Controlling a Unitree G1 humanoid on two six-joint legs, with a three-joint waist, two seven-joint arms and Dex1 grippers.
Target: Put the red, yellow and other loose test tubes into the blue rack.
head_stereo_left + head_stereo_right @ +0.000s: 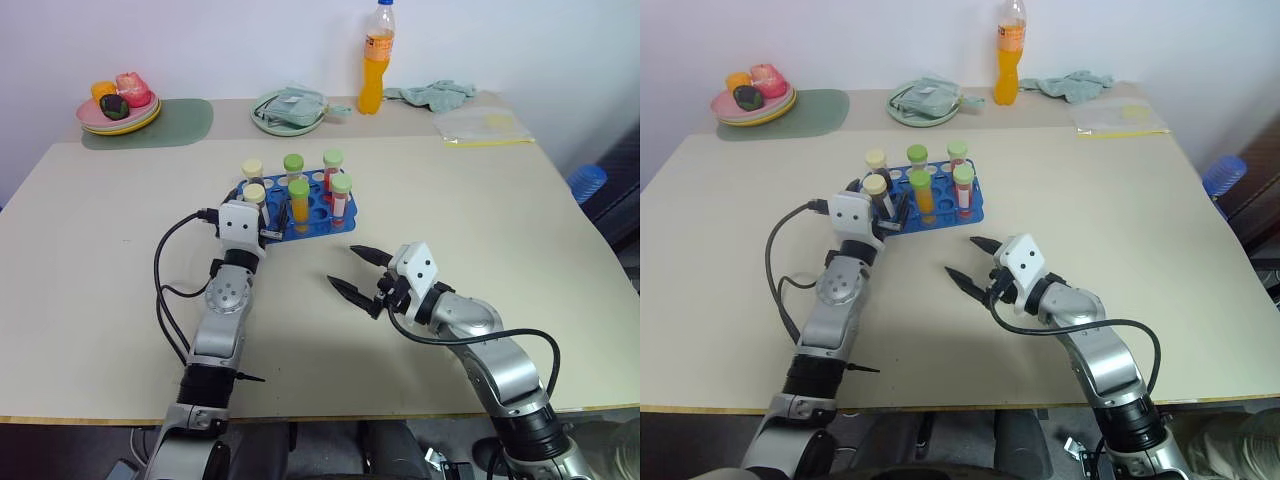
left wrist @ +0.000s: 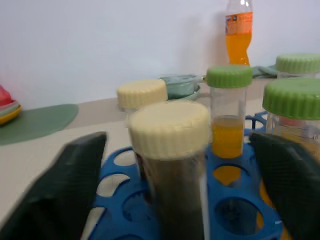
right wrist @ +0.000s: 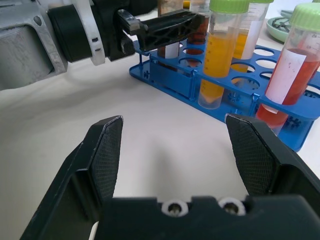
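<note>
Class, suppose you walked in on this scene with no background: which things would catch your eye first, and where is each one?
The bright blue rack at mid-table stands out first, full of upright capped test tubes. The left gripper sits at its near corner, fingers open either side of a cream-capped dark tube standing in the rack. The right gripper hangs open and empty over bare table nearby, and a tall orange-drink bottle stands at the far edge.

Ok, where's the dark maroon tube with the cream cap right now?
The dark maroon tube stands upright in the blue rack, at the rack's near-left corner, between the open fingers of the left pincer, which do not touch it.
</note>
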